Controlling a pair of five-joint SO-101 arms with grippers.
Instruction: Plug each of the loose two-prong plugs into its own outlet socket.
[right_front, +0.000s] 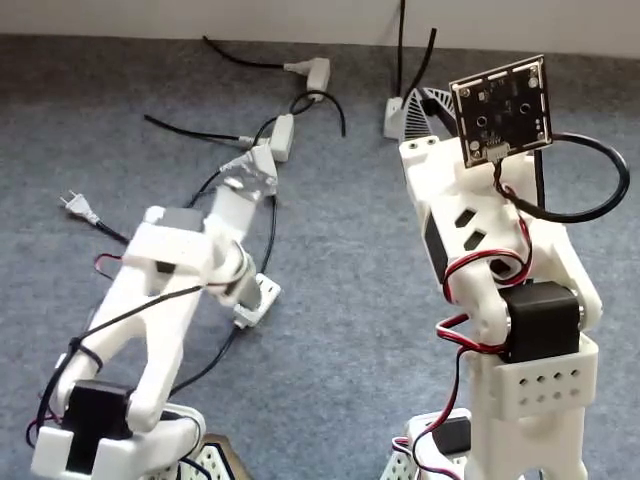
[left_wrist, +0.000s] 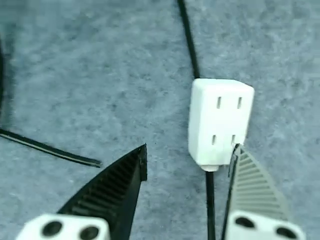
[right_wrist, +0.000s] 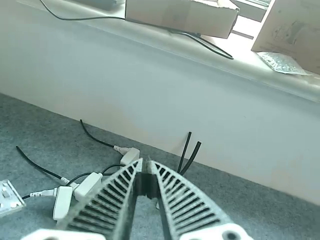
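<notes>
Two arms work over a grey carpet (right_front: 340, 270). The left gripper (left_wrist: 190, 152) is released, with its black finger (left_wrist: 117, 185) and pale finger (left_wrist: 252, 187) spread wide. A white socket block (left_wrist: 220, 120) lies flat between them, hard by the pale fingertip, slots facing up. A black cord (left_wrist: 187, 35) runs out of both ends. In the high view a loose two-prong plug (right_front: 74, 205) lies at 9 o'clock of the carpet, unplugged and well apart from that gripper. Another socket (right_front: 317, 72) lies near 12 o'clock. The right gripper (right_wrist: 145, 167) is clenched on nothing, raised and facing the wall (right_wrist: 150, 90).
</notes>
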